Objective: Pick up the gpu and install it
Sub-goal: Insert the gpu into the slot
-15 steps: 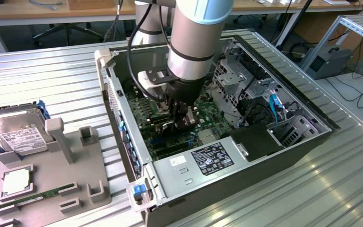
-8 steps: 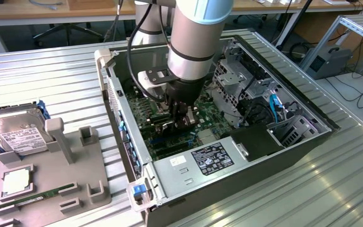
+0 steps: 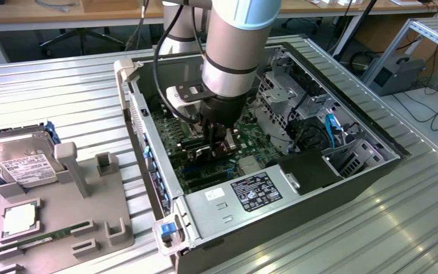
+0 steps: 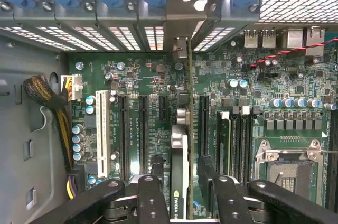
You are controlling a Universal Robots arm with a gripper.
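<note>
Black fingers (image 4: 150,192) of your claw (image 4: 180,174) sit closest to the lens on the wrist view, and they're spread. There's a sliver of board showing on either side between them and the gpu (image 4: 179,139), so nothing is being pinched. The gpu stands on edge in a long slot of the motherboard (image 4: 137,76). It runs straight away from you to its silver bracket (image 4: 182,49), which meets an opening in the row of rear slot covers (image 4: 113,36).

Over to the exterior view: the claw (image 3: 220,147) is deep inside the open computer case (image 3: 144,137), low over the board. Out on the tabletop (image 3: 67,85), at the exterior view's left, the grey parts holder (image 3: 89,200) carries the hard drive (image 3: 21,162) and the RAM stick (image 3: 44,235).

As I read it, the step in hand is the release at the end of the install, with the card looking placed in its slot. Whether it's pushed fully home, I can't tell. Your next move calls for a clean, straight path. Keep the fingers wide so neither catches the card's top edge or rocks it in the slot.
</note>
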